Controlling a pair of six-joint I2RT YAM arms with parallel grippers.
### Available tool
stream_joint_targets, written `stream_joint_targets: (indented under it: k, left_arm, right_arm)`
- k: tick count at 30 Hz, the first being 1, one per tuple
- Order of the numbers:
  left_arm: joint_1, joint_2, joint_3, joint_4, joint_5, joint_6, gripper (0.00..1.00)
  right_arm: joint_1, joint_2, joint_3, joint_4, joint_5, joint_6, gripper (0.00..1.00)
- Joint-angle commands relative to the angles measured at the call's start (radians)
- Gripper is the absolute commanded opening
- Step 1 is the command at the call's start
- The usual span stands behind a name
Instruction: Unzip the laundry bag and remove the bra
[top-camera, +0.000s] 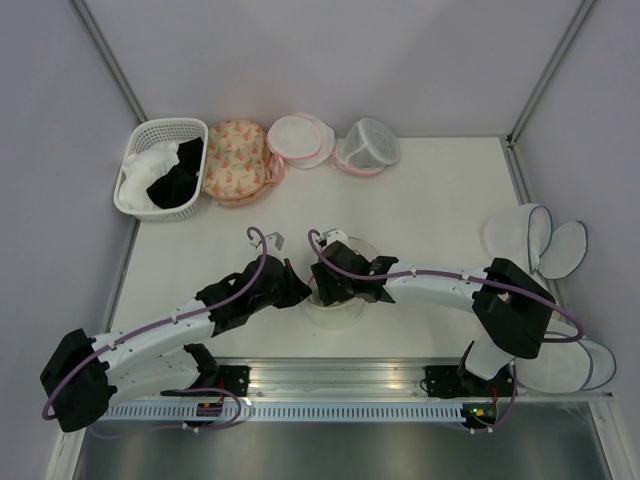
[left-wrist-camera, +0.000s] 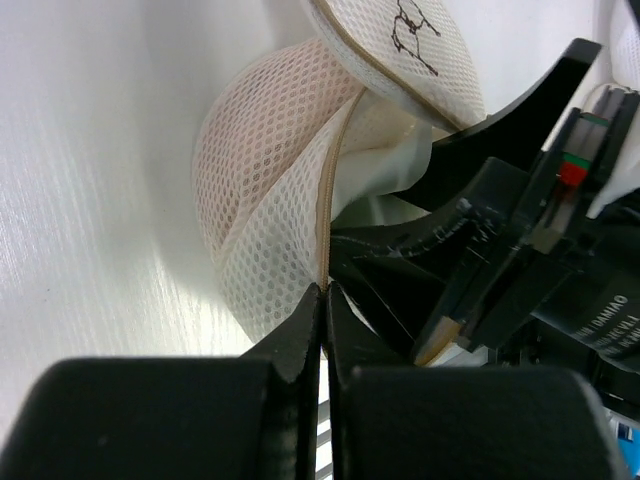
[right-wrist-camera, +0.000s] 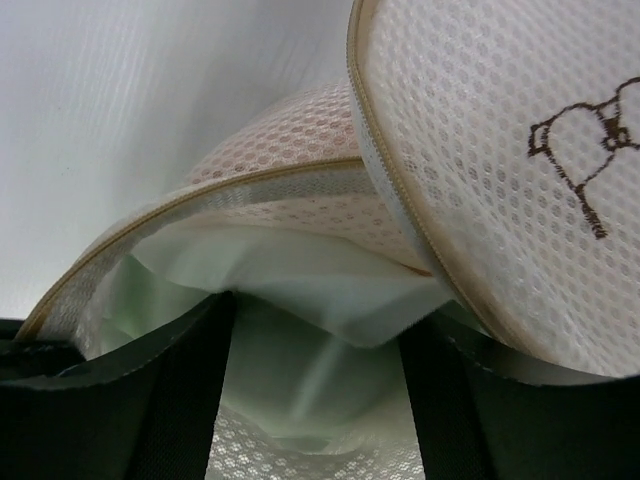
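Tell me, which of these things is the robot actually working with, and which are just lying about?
In the job: laundry bag, partly unzipped; pale fabric inside it, probably the bra; left claw, pinching its zip trim; right claw, open at the gap.

Lying about: basket of clothes; floral bag; two pink-trimmed bags; blue-trimmed bags on the right.

Overhead camera; both wrist cameras close on laundry bag (left-wrist-camera: 262, 200)
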Motion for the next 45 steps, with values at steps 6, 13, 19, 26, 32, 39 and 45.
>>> stream_joint_targets:
  k: [6,13,19,26,32,39,45]
  left_arm:
    - [-0.006,-0.033,-0.035,0.007,-0.027,-0.044,0.02]
    - [-0.006,-0.059,-0.055,0.001,-0.035,-0.054,0.02]
    - [-0.006,-0.053,-0.046,-0.004,-0.041,-0.051,0.02]
    - [-0.006,-0.036,-0.033,-0.005,-0.041,-0.054,0.02]
    - [-0.006,-0.031,-0.026,-0.003,-0.041,-0.054,0.02]
    - [-0.006,-0.036,-0.029,-0.005,-0.034,-0.060,0.02]
    - [-0.006,-0.051,-0.030,-0.005,-0.032,-0.059,0.02]
  right_arm:
    - [0.000,0.105,-0.084,0.083,-0.070,0.051,0.40]
    - [0.000,0.022,-0.081,0.047,-0.077,0.039,0.00]
    - [0.000,-0.248,-0.093,0.105,-0.225,0.029,0.00]
    - [0.000,-0.394,-0.096,0.176,-0.357,0.049,0.00]
    - [0.000,-0.474,-0.154,0.259,-0.200,0.085,0.00]
    - [0.000,-0.625,-0.273,0.584,0.145,0.145,0.00]
    - [-0.001,-0.632,-0.191,0.619,0.184,0.103,0.00]
